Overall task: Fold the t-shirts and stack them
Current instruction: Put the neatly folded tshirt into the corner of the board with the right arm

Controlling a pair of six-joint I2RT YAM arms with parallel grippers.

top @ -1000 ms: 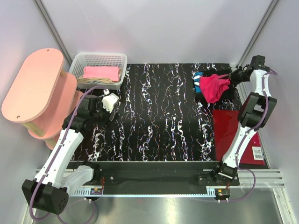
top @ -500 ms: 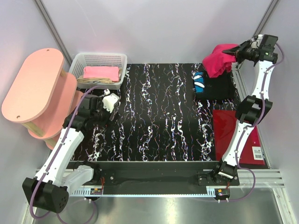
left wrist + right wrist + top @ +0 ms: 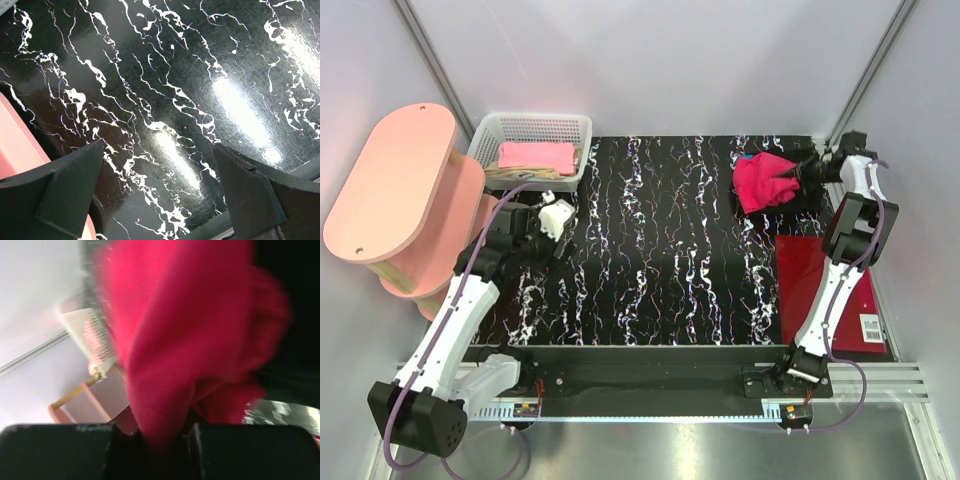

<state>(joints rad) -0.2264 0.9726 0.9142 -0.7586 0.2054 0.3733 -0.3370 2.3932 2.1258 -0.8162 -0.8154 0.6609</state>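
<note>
- The basket [image 3: 483, 137] sits at the table's [image 3: 660, 260] far left corner, with folded t-shirts [image 3: 535, 156] in it.
- A shelf [image 3: 390, 180] stands left of the table.
- The bunched t-shirt [image 3: 760, 182] is at the far right, pinched in the right end effector [image 3: 802, 170].
- A flat board [image 3: 808, 278] lies nearer, along the right edge.
- The left end effector [image 3: 555, 218] is just before the basket.

2 white arms [image 3: 455, 320], black joints [image 3: 420, 420], purple cables [image 3: 387, 440].

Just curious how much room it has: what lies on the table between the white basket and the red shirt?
Nothing: the top view shows only bare black marbled table between the basket and the red shirt.
</note>
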